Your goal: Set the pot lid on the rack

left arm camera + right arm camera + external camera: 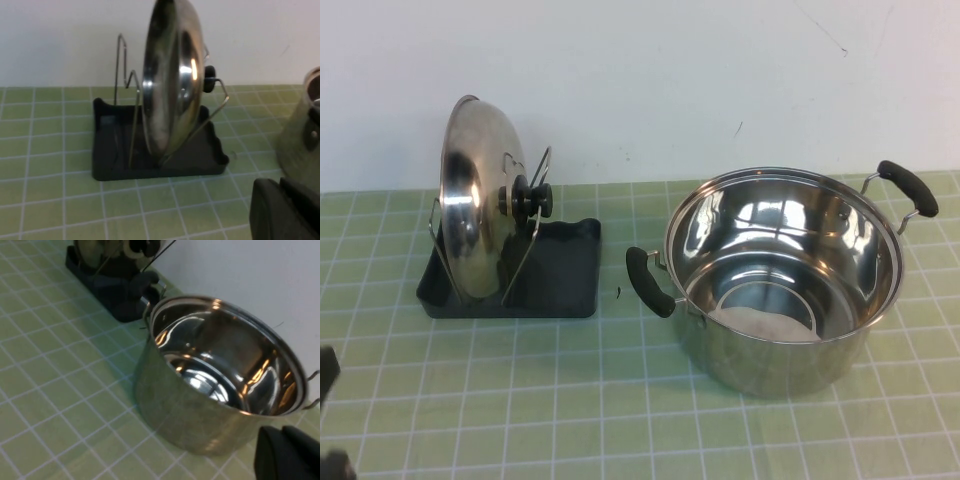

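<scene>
One pot lid (475,200), one rack (555,270), one pot (782,275) with two black handles, two grippers: left gripper (285,210), right gripper (290,455).

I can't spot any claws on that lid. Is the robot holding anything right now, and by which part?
Nothing is held. The pot lid stands on edge in the rack, untouched. The left gripper and the right gripper sit apart from it.

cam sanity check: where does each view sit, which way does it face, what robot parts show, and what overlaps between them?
High view: raised on the robot's side, angled down at the pot lid standing in the rack and the pot; dark left arm parts at the lower left edge.
Left wrist view: low, facing the rack and lid edge-on; left gripper in the corner.
Right wrist view: looks down into the pot; right gripper in the corner.
Shared: both wrist views catch rack and pot.
</scene>
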Controlling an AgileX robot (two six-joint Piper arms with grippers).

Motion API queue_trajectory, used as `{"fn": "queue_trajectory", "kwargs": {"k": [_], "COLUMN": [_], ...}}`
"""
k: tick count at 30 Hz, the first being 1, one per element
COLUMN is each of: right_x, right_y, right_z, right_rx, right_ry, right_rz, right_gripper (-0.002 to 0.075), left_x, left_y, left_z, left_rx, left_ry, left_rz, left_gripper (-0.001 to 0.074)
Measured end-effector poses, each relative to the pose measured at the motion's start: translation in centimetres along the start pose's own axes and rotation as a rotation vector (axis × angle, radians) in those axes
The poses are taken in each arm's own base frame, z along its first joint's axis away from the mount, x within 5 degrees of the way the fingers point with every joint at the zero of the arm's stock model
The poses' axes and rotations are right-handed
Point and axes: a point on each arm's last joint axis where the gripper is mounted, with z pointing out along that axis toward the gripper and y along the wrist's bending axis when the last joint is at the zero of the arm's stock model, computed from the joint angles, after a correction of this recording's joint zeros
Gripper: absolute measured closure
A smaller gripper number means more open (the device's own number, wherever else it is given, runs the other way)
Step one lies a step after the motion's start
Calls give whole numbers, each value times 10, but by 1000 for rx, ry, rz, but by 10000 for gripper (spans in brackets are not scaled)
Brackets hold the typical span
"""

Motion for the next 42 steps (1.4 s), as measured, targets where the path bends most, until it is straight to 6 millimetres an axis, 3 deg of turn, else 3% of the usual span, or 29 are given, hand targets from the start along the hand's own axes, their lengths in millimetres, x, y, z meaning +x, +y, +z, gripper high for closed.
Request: {"fn": "queue_trajectory", "kwargs": {"k": [4, 7, 15, 31, 38, 42], "right_x": [26, 31, 33, 33, 33, 33], "right_y": [15, 21, 23, 23, 23, 23], "right_z": [11, 15, 16, 16, 16, 16], "right_rx": [-42, -67, -72, -72, -72, -72], "right_ry": [3, -4, -9, -12, -12, -12], "right_rz": [34, 63, 71, 73, 73, 75], "right_gripper": [727, 727, 727, 727, 727, 727], "left_x": [23, 29, 31, 48, 74, 96], "left_y": [-5, -8, -10, -17, 3, 17], "left_z": [-11, -17, -21, -21, -19, -16], "left_rx": [81, 117, 138, 233, 62, -50], "left_ry": [-63, -105, -123, 20, -85, -71], "left_rz": [32, 59, 93, 100, 169, 118], "left_gripper": [736, 737, 737, 737, 737, 737]}}
